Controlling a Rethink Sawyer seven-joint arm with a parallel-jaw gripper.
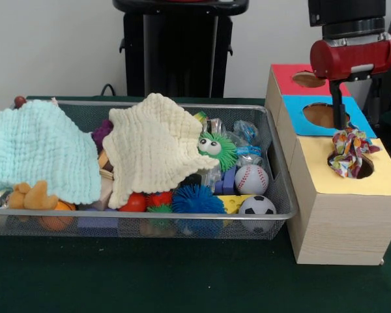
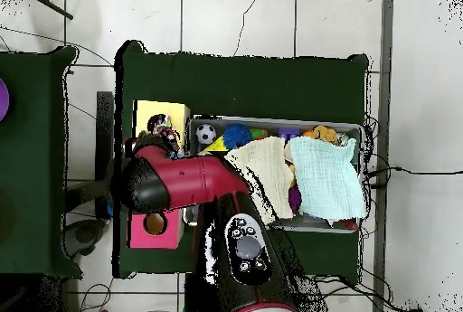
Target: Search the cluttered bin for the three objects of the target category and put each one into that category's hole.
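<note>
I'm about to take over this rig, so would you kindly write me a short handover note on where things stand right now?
Gripper: above the yellow hole of the wooden box; it is open.
Patterned cloth: bunched at the yellow hole, partly in, not fully dropped.
Bin: still holds a pale green cloth and a cream cloth lying over balls and toys.
Done: one cloth at its hole.
Left: finish that drop, then, if cloths are the target, move the other two.

A dark green table (image 1: 182,280) carries a wire mesh bin (image 1: 150,225) full of toys and cloths, with a wooden box (image 1: 339,222) of coloured holes touching its side.
</note>
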